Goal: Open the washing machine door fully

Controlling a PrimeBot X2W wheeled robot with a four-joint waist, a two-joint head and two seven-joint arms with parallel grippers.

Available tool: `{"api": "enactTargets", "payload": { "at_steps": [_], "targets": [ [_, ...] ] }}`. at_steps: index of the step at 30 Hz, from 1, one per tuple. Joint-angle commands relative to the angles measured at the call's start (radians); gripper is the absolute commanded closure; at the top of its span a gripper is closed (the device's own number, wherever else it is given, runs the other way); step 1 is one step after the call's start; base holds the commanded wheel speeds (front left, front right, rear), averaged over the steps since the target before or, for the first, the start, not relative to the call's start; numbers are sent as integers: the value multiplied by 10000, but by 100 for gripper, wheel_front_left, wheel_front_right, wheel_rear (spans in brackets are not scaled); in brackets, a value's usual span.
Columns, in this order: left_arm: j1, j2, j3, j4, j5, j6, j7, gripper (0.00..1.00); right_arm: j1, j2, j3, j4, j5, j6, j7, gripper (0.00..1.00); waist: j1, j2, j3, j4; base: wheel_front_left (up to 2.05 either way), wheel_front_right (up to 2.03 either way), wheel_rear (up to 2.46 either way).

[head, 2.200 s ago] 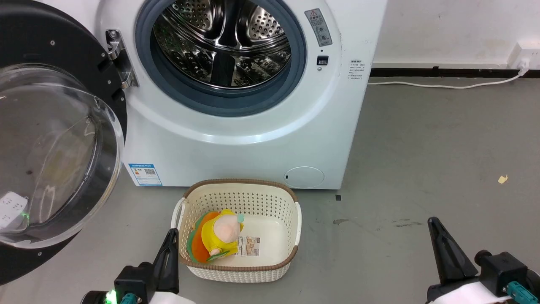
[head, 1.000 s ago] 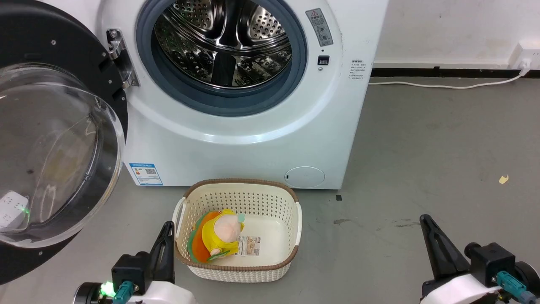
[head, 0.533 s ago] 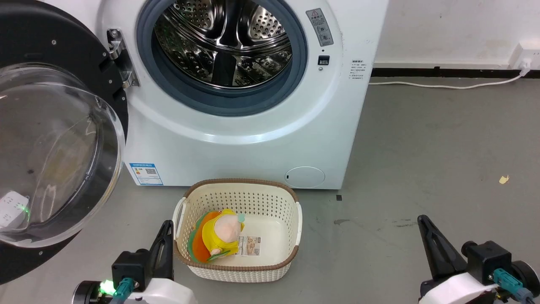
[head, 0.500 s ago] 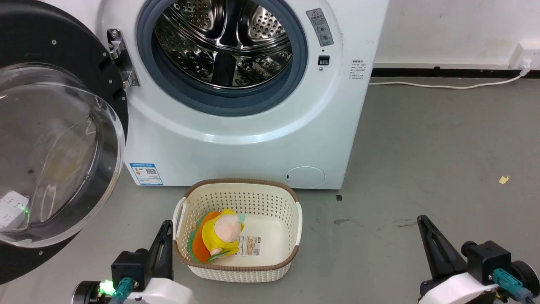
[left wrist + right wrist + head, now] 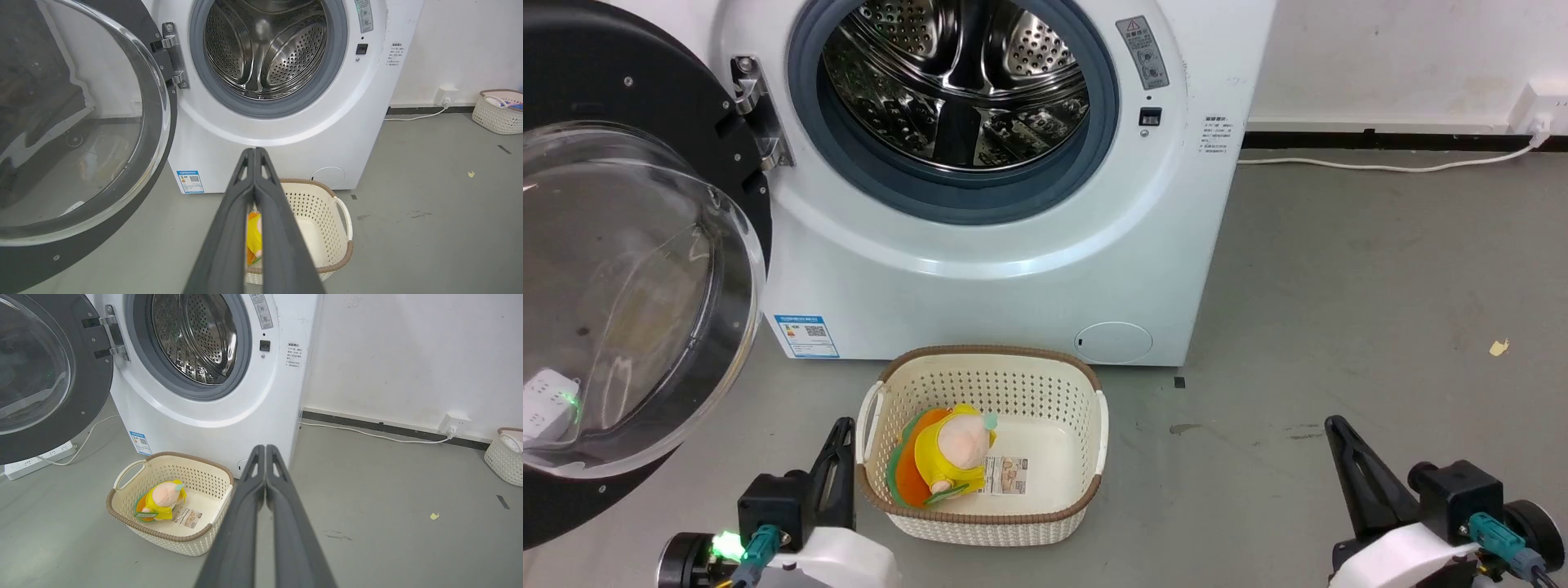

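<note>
The door [image 5: 645, 269] is swung wide to the left of the washer [image 5: 980, 269] and is hung on its hinge [image 5: 756, 106] just beside the grey gasket. Its glass bowl is turned outward, toward the head camera, and its black rim is cut by the left edge of the head view. The steel drum [image 5: 956, 73] is laid bare.

The left gripper [image 5: 254, 152] is held low over the floor [image 5: 1339, 286], just beside the left end of a cream basket [image 5: 980, 353] and well apart from the door. Its fingers are pressed together tip to tip, and nothing is gripped. The right gripper [image 5: 265, 448] is held low at the right, over bare floor, apart from the basket and the washer. Its fingers are likewise closed on nothing.

The basket is set on the floor just in front of the washer, below a round flap [image 5: 1112, 342]. A yellow toy [image 5: 947, 457] is laid in its left half. A blue sticker [image 5: 805, 336] is stuck low on the washer's front, at the left. A power strip [image 5: 36, 459] is laid on the floor behind the door. A white cable [image 5: 1380, 167] is run along the foot of the wall to a socket [image 5: 453, 421]. A second basket [image 5: 504, 457] is placed by the wall, farther right.
</note>
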State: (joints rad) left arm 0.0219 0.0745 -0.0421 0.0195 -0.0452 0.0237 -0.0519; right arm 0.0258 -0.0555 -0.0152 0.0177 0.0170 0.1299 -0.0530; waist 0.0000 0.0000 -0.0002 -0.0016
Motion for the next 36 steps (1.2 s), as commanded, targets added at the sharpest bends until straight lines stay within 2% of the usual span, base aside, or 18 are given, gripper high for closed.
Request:
{"api": "enactTargets", "payload": {
  "at_steps": [1,36],
  "targets": [
    [-101,-64,90,-61,85,-37,62,100,-163,43,32,-80,-59,6,70,100,0,0,0,1,0,0,0],
    [-219,-243,421,-195,452,-237,519,100,-258,53,152,-177,-170,8,530,100,0,0,2,16,0,0,0]
  ]
}}
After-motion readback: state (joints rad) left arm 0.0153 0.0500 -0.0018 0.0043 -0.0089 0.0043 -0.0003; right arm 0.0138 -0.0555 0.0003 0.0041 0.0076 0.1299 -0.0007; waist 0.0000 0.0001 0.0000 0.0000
